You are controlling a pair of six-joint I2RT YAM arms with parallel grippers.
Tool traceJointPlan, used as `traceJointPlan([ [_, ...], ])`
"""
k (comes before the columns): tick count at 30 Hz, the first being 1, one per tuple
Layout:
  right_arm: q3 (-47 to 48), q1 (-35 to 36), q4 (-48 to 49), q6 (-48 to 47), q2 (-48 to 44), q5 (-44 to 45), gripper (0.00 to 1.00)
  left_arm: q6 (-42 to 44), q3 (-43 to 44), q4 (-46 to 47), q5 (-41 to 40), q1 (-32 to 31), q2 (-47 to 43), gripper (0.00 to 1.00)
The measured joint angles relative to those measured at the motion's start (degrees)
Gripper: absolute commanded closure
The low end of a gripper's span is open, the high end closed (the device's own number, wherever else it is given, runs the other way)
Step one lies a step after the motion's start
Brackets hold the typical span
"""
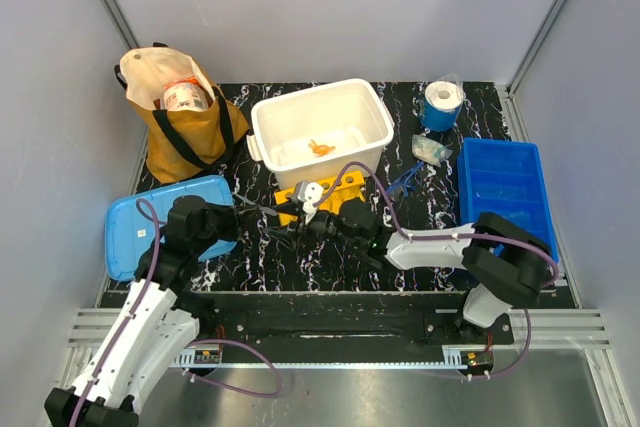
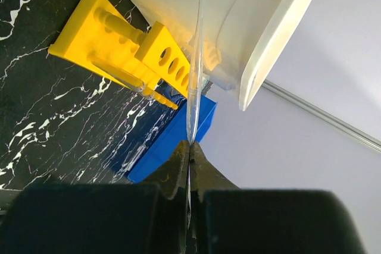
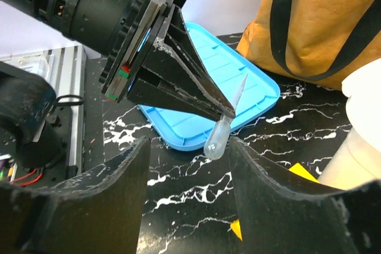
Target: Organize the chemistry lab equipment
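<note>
Pipette (image 3: 221, 132), clenched in your left fingers (image 3: 178, 90), bulb between your open right fingers (image 3: 113, 200): close off-centre or let go early and it may drop.

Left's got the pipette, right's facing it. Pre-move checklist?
1. Left gripper shut on pipette: ok.
2. Right gripper open: ok.
3. Bulb hangs free below the left grip: ok.
4. Bulb actually between the right fingers: cannot tell, depth unclear.
5. White bin uncovered: ok.
</note>
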Motion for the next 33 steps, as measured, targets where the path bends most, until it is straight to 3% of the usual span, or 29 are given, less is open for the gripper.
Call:
traceJointPlan([
  [4, 0.31, 1.09, 4.59, -1.16, 2.75, 3.39, 0.49, -0.83, 0.44, -0.83, 0.15, -0.17, -0.07, 1.0],
  [7, 0.7, 1.09, 6.84, -1.88, 3.1, 6.58, 0.67, -1.29, 0.44, -1.46, 0.2, -0.24, -0.24, 1.0],
  [9, 1.07, 1.09, 8.24, -2.34, 3.1, 8.11, 0.71, -1.51, 0.44, -1.51, 0.24, -0.33, -0.46, 1.0],
  [15, 1.68, 1.2, 9.18, -2.23, 3.1, 10.51, 0.57, -2.4, 0.44, -1.51, 0.35, -0.39, -0.59, 1.0],
  [22, 1.68, 1.27, 10.38, -0.68, 3.21, 11.5, 0.56, -3.19, 0.44, -1.84, 0.52, -0.52, -1.44, 1.0],
  [27, 1.64, 1.81, 10.34, 0.9, 4.15, 12.04, 0.48, -3.76, 0.44, -2.38, 0.59, -0.52, -1.64, 1.0],
  [31, 0.9, 2.45, 10.78, 1.46, 4.2, 12.33, 0.48, -3.87, 0.44, -2.4, 0.59, -0.52, -1.95, 1.0],
  [33, 0.85, 2.8, 10.86, 1.92, 4.48, 12.66, 0.53, -3.87, 0.44, -2.43, 0.59, -0.57, -1.97, 1.0],
])
